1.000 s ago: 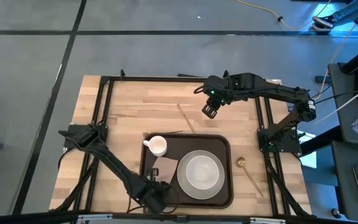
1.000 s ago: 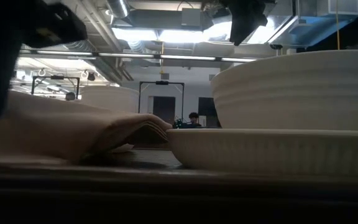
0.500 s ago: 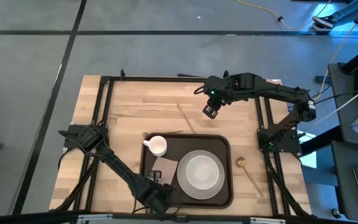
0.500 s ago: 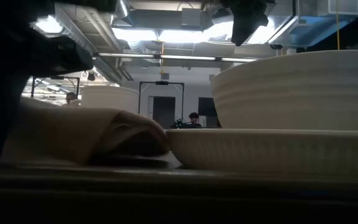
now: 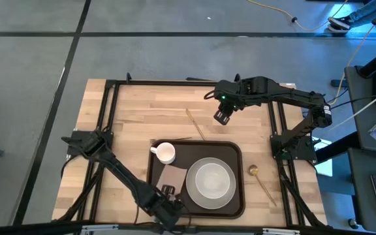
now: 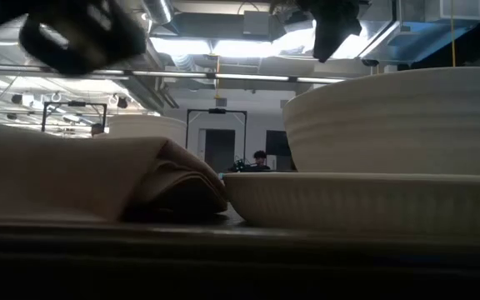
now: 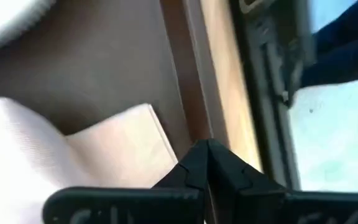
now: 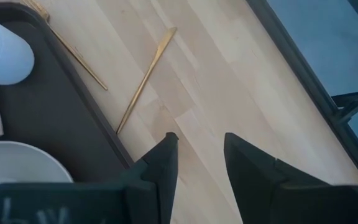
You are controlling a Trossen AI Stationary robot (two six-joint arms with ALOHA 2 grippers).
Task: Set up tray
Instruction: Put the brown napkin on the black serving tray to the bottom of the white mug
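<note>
The left claw [image 5: 167, 191] hangs just above the tray's near-left corner, its two fingers pressed together with nothing between them, as the left wrist view shows. Directly beneath it lies the tan napkin [image 5: 173, 176], folded and bulging up from the tray floor beside the tray's left rim.

The right claw [image 5: 222, 116] hovers over bare bench [image 5: 136, 111] beyond the tray's far edge, its fingers parted and empty. In the right wrist view a gold knife [image 8: 146, 78] lies on the wood ahead of it, just off the tray's far rim, with a thinner gold piece [image 8: 73, 53] next to it at the tray's far-left corner.

The tray [image 5: 237, 202] sits near the bench's near edge, roughly centred between the side edges. Its long axis runs side to side, parallel with that near edge; it sits square to the bench, not skewed.

On progress, the setup looks about halfway done. Already on the tray are the white cup [image 5: 165, 153] in the far-left corner, the white plate [image 5: 211, 181] with a bowl on it toward the right, and the napkin. Still off it are the knife, the thin gold piece, and a gold spoon [image 5: 261, 182] on the bench near the tray's right side.
</note>
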